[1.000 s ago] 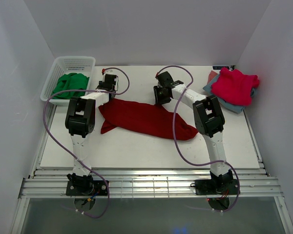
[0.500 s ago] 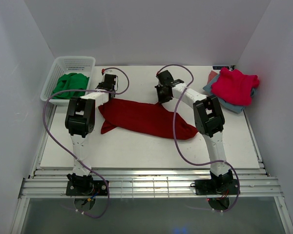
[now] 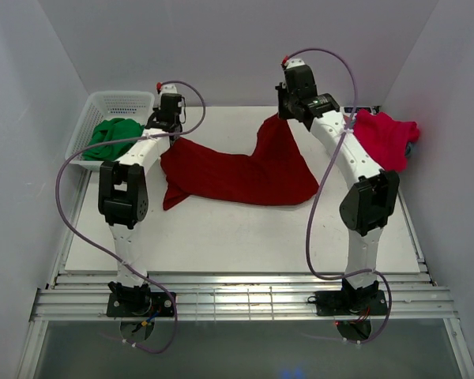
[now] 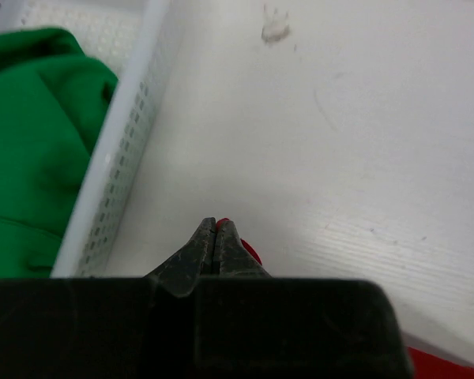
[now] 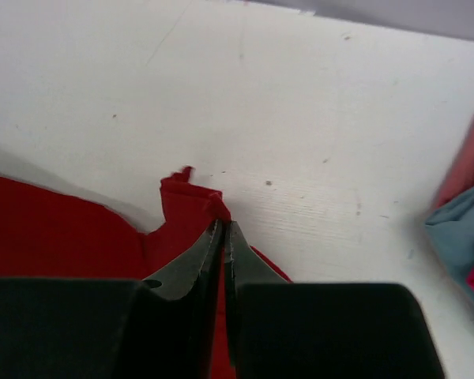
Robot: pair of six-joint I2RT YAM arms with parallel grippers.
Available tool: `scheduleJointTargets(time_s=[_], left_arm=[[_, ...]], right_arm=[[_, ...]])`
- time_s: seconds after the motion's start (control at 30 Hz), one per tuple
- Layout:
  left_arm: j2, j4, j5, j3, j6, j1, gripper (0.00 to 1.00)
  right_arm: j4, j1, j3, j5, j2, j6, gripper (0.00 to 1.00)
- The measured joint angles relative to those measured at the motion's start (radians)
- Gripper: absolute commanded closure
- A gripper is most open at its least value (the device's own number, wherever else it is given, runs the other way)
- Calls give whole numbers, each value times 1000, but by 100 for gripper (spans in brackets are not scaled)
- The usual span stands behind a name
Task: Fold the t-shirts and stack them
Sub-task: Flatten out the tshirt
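Where the dark red t-shirt (image 3: pixel 237 178) lies: across the middle of the bench (image 3: pixel 221 237), most of its body flat. Its far right corner is drawn up into a peak, and its far left corner reaches toward the basket (image 3: pixel 118 99).
Left hand (image 4: pixel 216 229): closed. The fingertips are pressed together on a small sliver of dark red cloth at the shirt's far left corner, raised well over the bench and just beside the basket's wall.
Right hand (image 5: pixel 223 225): closed on a folded edge of the same shirt. It holds that corner up clear of the bench near the far side, and the cloth slopes down from the grip to the part lying flat.
Pink-red t-shirt (image 3: pixel 383 138): at the far right of the bench, on top of the grey-blue pile. The right arm crosses in front of its left edge.
Grey-blue t-shirts (image 5: pixel 458 233): folded under the pink-red one, with only an edge showing. They appear at the right border of the right wrist view, apart from the gripped corner.
Basket: white and perforated, at the far left corner of the bench, with a bunched green cloth (image 3: pixel 114 134) inside.
Bench surface: white, with faint scuffs and one small smudge ahead of the left hand.
Arms: both reach toward the far side, the right one stretched higher and farther than the left.
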Motion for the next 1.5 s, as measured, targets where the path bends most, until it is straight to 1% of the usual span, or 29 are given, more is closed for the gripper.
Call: scheduleJointTargets(time_s=[0.1,0.3,0.43,0.53,0.57,0.7,0.73,0.77,0.8,0.93,1.07,1.23,1.37,1.5], left_arm=[[-42,-11,10,64,0,0,100],[-133,-42,26,200,13,1,99],[-192,-48,24,231,27,2,98],[-204,-82,32,280,34,6,97],[-204,-99,61,302,33,11,95],[-204,-207,237,421,29,37,95],[-205,-235,284,457,28,42,97],[-212,-260,334,497,23,47,100],[-221,-273,365,516,18,50,100],[-336,-326,517,538,-6,51,100],[-492,-325,645,539,-37,49,100],[-705,-278,759,552,-106,49,100],[-806,-225,814,605,-165,49,100],[-874,-171,838,624,-208,38,100]], right_arm=[[-4,-20,14,33,-61,-13,92],[-32,-40,51,95,-119,-50,92],[-51,-51,77,139,-158,-80,92],[-56,-71,99,157,-200,-98,92],[-61,-82,106,158,-218,-103,92],[-87,-123,124,125,-302,-116,92],[-95,-130,125,104,-327,-118,92],[-100,-133,125,77,-354,-121,92],[-104,-133,125,50,-380,-124,92],[-100,-126,128,-78,-495,-130,92],[-65,-126,128,-176,-617,-130,92],[23,-126,135,-257,-771,-122,92],[99,-126,179,-287,-849,-106,92],[183,-126,199,-308,-919,-85,92]])
